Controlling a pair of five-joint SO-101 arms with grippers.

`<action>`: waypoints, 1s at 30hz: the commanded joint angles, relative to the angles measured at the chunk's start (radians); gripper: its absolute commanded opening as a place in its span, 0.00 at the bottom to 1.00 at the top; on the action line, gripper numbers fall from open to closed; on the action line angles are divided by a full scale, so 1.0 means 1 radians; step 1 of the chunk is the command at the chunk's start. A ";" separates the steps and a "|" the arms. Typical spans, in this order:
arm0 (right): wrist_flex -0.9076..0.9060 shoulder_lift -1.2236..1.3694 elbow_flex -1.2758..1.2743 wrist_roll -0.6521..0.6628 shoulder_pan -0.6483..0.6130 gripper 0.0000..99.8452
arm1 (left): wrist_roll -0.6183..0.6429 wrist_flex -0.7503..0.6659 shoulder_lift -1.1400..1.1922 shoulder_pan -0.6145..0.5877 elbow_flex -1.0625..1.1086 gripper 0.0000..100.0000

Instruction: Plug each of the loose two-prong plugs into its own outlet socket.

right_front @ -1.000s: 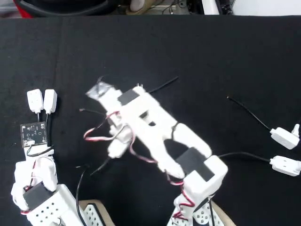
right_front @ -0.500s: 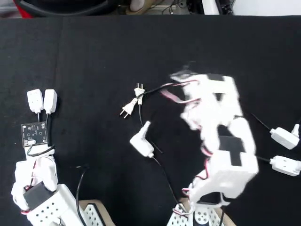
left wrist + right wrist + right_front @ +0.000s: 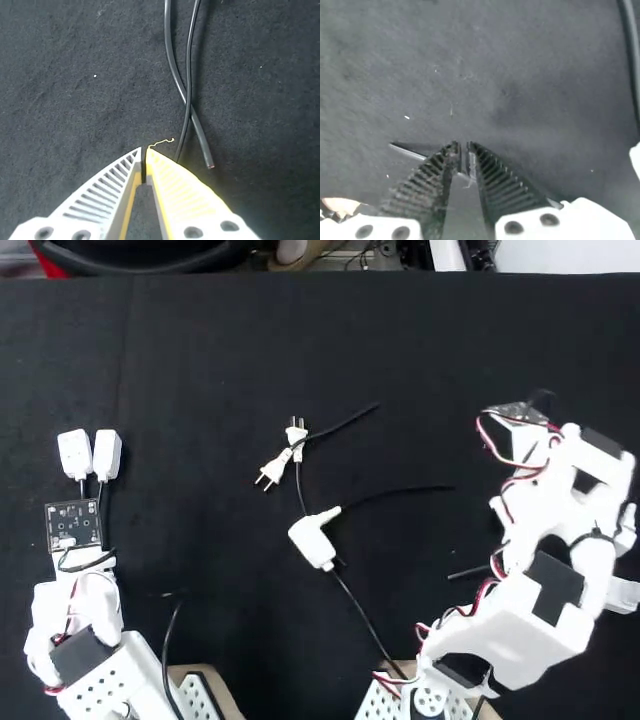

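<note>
At the black table's far left, two white outlet sockets sit side by side. Their cords trail toward 6 o'clock to the left arm, whose left gripper is pinched together on nothing, with two black cords just ahead of its tips. Mid-table, the small two-prong plugs lie close together, their line running from 1 o'clock to 7 o'clock. Near them, toward 5 o'clock, a white angled plug points its nose to 2 o'clock. At far right the right arm is folded, its right gripper drawn to a narrow slit over a black cord's end, empty. From above, the plugs lie toward 9 o'clock of that arm and 2 o'clock of the left arm. Neither looks clearly nearer, so either could make the pickup.
</note>
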State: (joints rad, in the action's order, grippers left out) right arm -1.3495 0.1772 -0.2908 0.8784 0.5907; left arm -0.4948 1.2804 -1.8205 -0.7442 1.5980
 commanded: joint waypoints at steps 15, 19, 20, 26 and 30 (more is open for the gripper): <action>-0.385 -0.453 -0.031 -0.400 -0.586 0.14 | -0.006 -0.005 -0.003 0.012 -0.002 0.03; -0.328 -0.558 -0.156 -0.569 -0.841 0.18 | -0.006 -0.005 -0.002 0.012 -0.002 0.03; -0.311 -0.576 -0.173 -0.617 -0.904 0.18 | -0.006 -0.005 -0.002 0.012 -0.002 0.03; -0.150 -0.576 -0.248 -0.822 -1.191 0.18 | -0.006 -0.005 -0.002 0.012 -0.002 0.03; -0.014 -0.469 -0.262 -0.875 -1.217 0.18 | -0.006 -0.005 -0.002 0.010 -0.002 0.03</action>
State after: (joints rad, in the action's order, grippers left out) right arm -1.4814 -0.3629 -0.5547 0.0575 -0.5923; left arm -0.4948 1.2804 -1.8205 -0.7442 1.5980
